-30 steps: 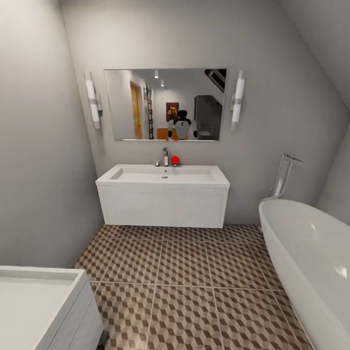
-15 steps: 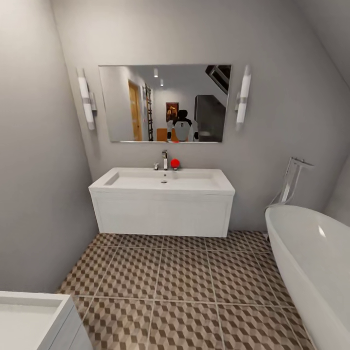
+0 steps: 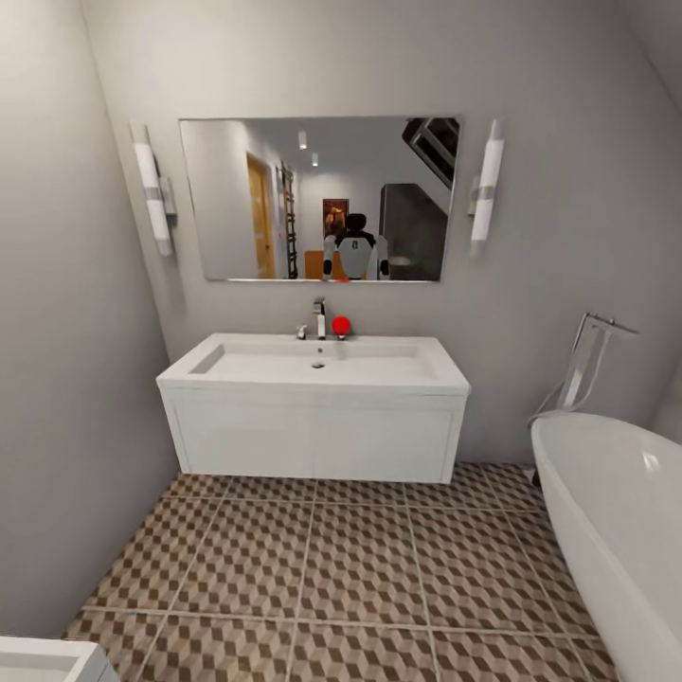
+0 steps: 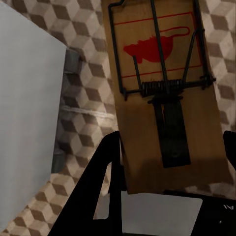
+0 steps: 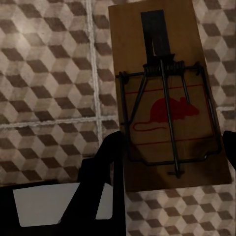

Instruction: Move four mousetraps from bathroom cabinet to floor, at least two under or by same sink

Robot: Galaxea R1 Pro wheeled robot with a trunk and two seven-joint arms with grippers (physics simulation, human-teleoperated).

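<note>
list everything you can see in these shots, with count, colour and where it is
sink: 1, white, on a box vanity against the far wall
tap: 1, chrome, at the back of the sink
red ball: 1, red, beside the tap
mirror: 1, above the sink
wall lights: 2, white, one on each side of the mirror
bathtub: 1, white, along the right wall
tub tap: 1, chrome, behind the bathtub
floor: brown, beige and white cube-pattern tiles
white unit: 1, bottom left corner
mousetraps: 2, brown wood with a red mouse print, one in the left gripper, one in the right gripper, both above the floor
</note>
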